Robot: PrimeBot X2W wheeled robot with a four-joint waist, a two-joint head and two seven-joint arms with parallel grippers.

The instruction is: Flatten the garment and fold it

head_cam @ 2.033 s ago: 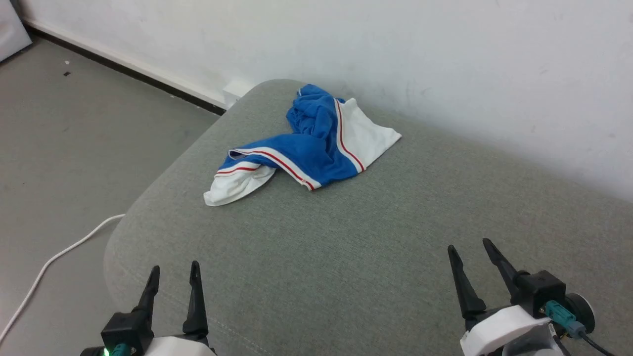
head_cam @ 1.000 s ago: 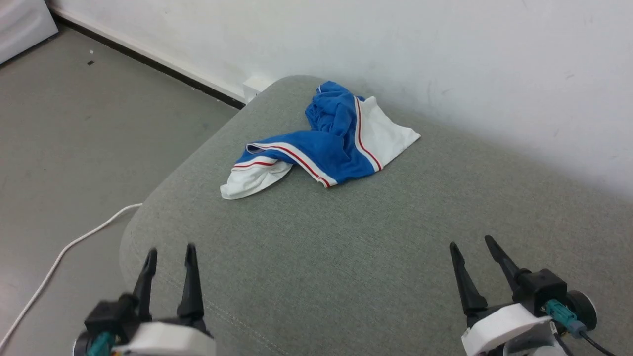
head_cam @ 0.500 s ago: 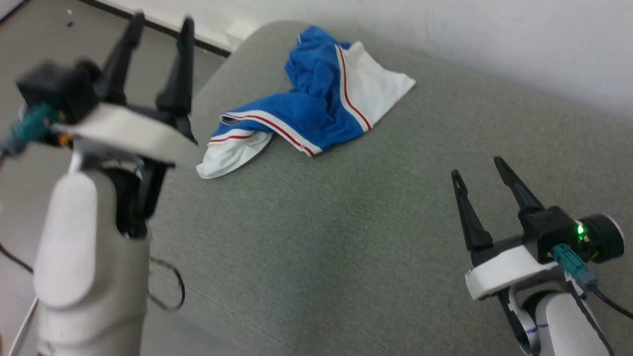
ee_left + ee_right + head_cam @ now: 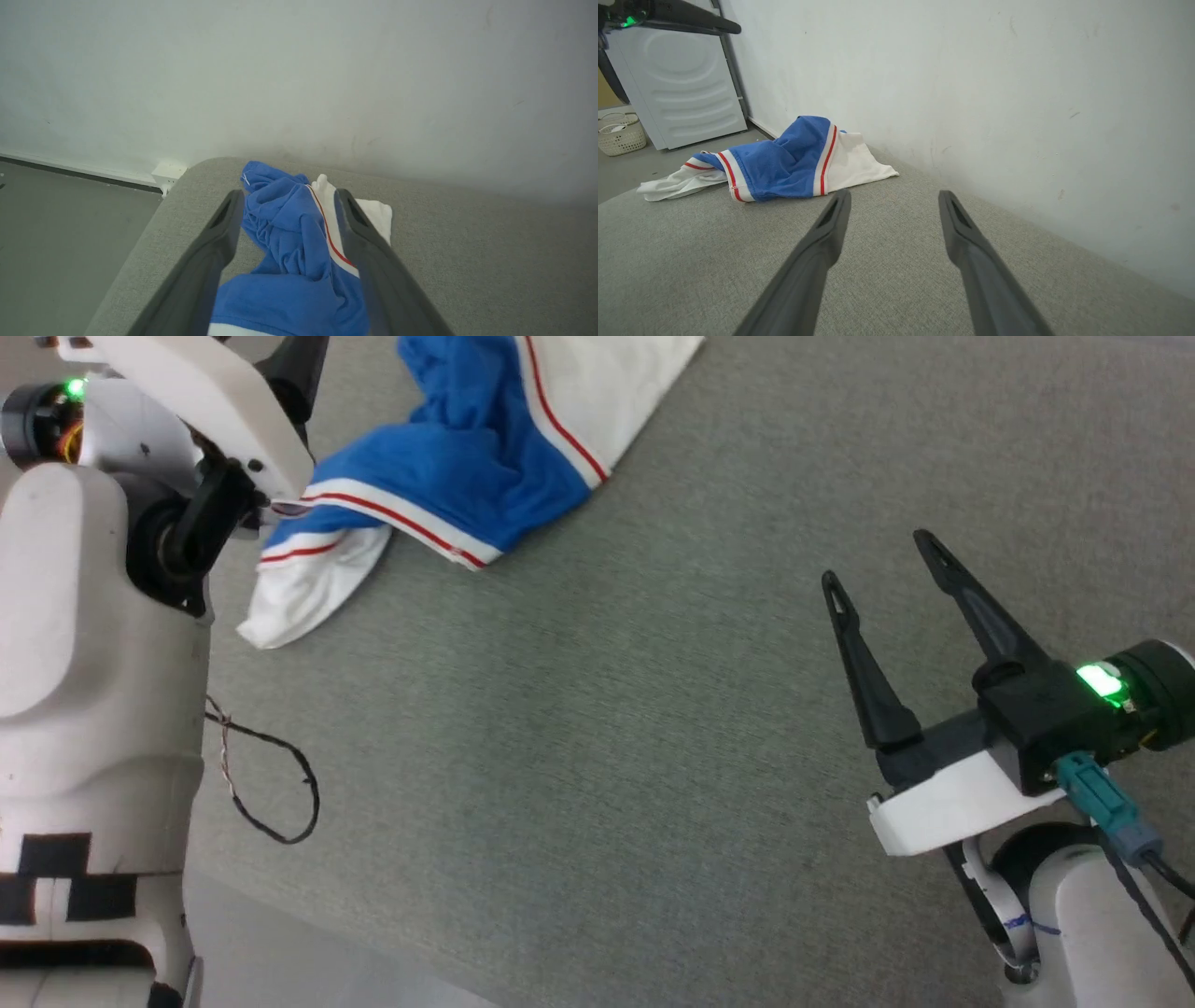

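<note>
Left wrist view shows garment point(image 4: 289, 261) apparently beneath the spread left tool point(image 4: 288, 192).

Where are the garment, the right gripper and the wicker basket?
garment point(image 4: 448, 476), head view, on its blue body fabric.
right gripper point(image 4: 875, 555), head view, midway between its two open fingertips.
wicker basket point(image 4: 623, 142), right wrist view, on its woven side wall.

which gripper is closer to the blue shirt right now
Left. The left gripper hangs open at the garment, its fingers framing the crumpled blue part. The right gripper, also open, sits well off to its right over the cushion.
</note>
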